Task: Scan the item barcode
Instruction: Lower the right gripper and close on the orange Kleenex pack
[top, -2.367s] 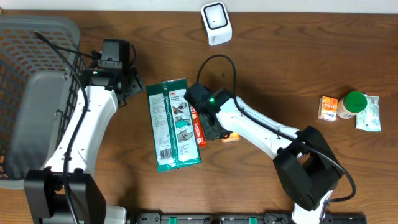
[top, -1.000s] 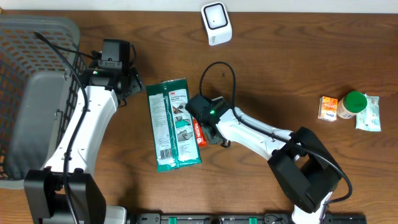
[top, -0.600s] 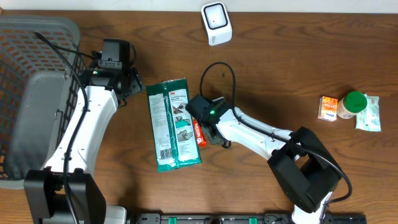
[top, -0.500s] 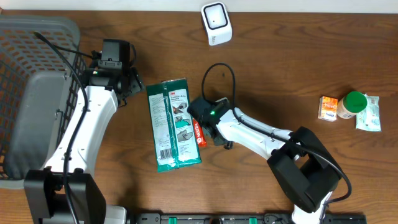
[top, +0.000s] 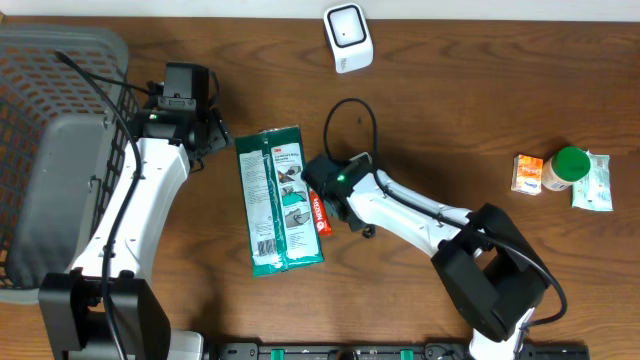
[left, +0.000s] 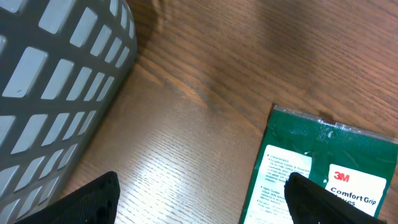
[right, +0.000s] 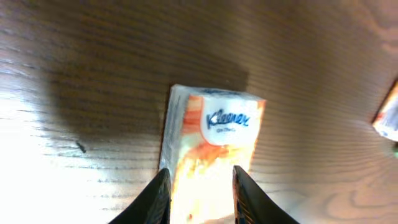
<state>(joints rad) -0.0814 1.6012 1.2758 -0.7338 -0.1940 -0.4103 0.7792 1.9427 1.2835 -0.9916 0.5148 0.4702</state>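
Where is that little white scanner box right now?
Overhead, the white scanner stands at the far edge of the table, near the middle, up and to the right of the green 3M packet.

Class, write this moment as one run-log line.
left gripper open, empty | right gripper astride Kleenex pack, grip unclear | 3M pack on table

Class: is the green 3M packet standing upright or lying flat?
Lying flat: the green 3M packet shows its whole printed face from overhead, on the brown wooden table.
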